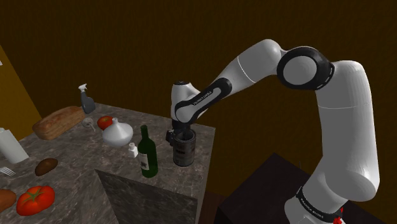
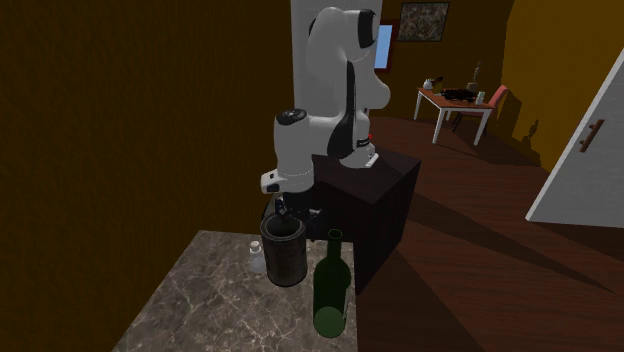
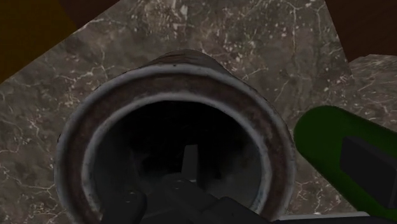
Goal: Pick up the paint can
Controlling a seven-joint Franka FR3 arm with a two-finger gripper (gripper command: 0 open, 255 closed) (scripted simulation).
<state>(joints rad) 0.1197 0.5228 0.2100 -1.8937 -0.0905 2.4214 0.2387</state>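
Item: dark marble-patterned worktop (image 3: 254, 38), white-veined, the nearest surface in the wrist view, with the paint can (image 3: 178, 70) standing upright on it near one edge. Can: dark, cylindrical, lid off; grey rim, black interior, contents not discernible. The claw (image 1: 179, 135): black, set directly over the can's mouth, its tip at rim level; whether it is spread or pinching the can's wall cannot be told. Just beside the can, a green bottle (image 3: 321, 137) with a dark label, upright, fill not readable. The shoulder view adds, beyond the bottle: a small white shaker (image 1: 132, 150) near the bottle's base; a white bulb-shaped object (image 1: 118, 132); a red fruit (image 1: 105, 121) behind it; a bread loaf (image 1: 58, 121); a grey spray bottle (image 1: 86, 100) at the far rim. Toward that view's lower left: a large tomato (image 1: 35, 199), a brown lump (image 1: 46, 166), a fork (image 1: 6, 170), a white bottle (image 1: 9, 145). The darker patch (image 1: 146, 200) in front of the green bottle is the counter's upright side face, below the worktop's edge. The white arm (image 1: 337, 127) rises from the dark box stand (image 2: 370, 200), placed just beyond the worktop's edge. The second exterior view adds the room: brown wooden floor (image 2: 470, 230), dark brown walls (image 2: 120, 100), a white door (image 2: 585, 150) at its right, a framed picture (image 2: 425, 20), and, farthest, a small pale-legged worktop (image 2: 455, 100) carrying several small unidentifiable objects.
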